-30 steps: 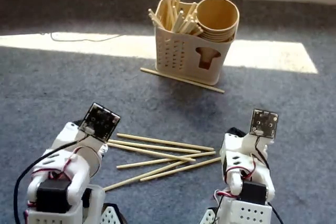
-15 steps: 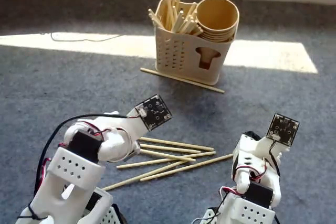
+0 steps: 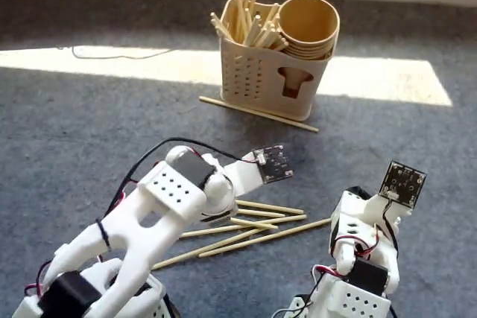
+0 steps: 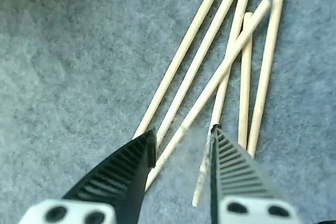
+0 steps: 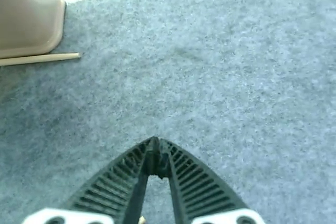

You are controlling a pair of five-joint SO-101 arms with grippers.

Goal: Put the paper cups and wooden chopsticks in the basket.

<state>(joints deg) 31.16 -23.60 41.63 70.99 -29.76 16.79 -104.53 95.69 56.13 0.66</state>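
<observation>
High view: white basket [image 3: 264,83] on grey carpet [image 3: 89,132], packed with upright chopsticks [image 3: 244,13] and a stack of paper cups [image 3: 308,27]. Single chopstick [image 3: 257,112] flat against the basket's near base. Loose chopsticks [image 3: 257,232] in a fanned bunch, well apart from the basket on its near side. Left arm [image 3: 175,188] stretched over that bunch; right arm [image 3: 365,232] beside it, also well short of the basket.

Left wrist view: left jaws apart, straddling the near ends of the loose chopsticks [image 4: 210,90]; contact impossible to judge.

Right wrist view: right jaws together above bare carpet, with the basket's corner [image 5: 26,14] and the single chopstick [image 5: 39,59] beyond.
</observation>
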